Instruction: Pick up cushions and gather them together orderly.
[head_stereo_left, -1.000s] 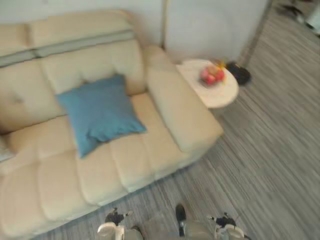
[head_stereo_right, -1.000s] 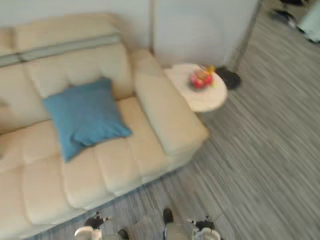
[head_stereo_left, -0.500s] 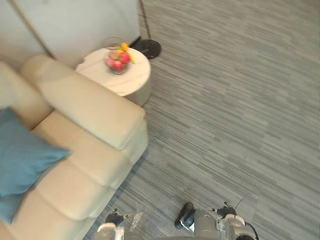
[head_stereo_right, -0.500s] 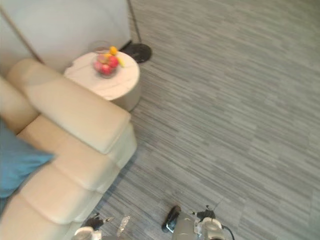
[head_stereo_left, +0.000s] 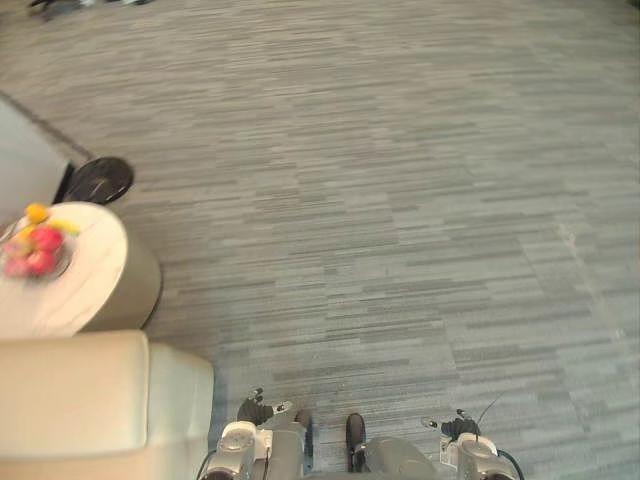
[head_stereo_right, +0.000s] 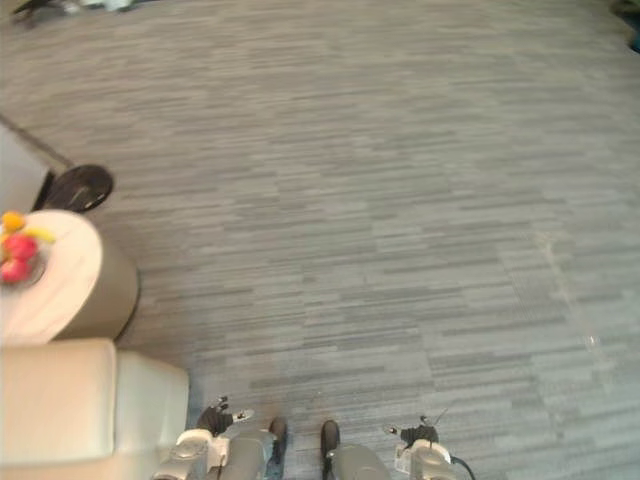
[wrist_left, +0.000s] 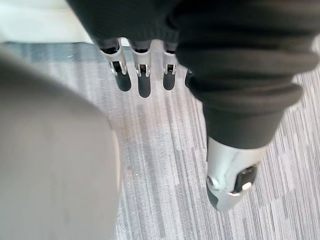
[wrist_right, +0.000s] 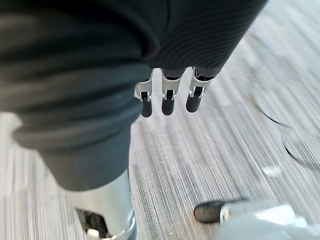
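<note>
The cream sofa's armrest end (head_stereo_left: 90, 400) sits at the lower left of the eye views. My left hand (wrist_left: 143, 80) hangs over the grey floor beside it, fingers straight and relaxed, holding nothing. My right hand (wrist_right: 168, 100) hangs the same way over bare floor, open and empty.
A round white side table (head_stereo_left: 90, 265) stands just beyond the armrest and carries a glass bowl of fruit (head_stereo_left: 35, 252). A black round base (head_stereo_left: 98, 180) lies on the floor behind it. Grey striped floor (head_stereo_left: 400, 200) stretches ahead and to the right.
The camera has swung right: the sofa seat and the blue cushion have slid out past the left edge. The side table now sits at the left, with floor ahead.
</note>
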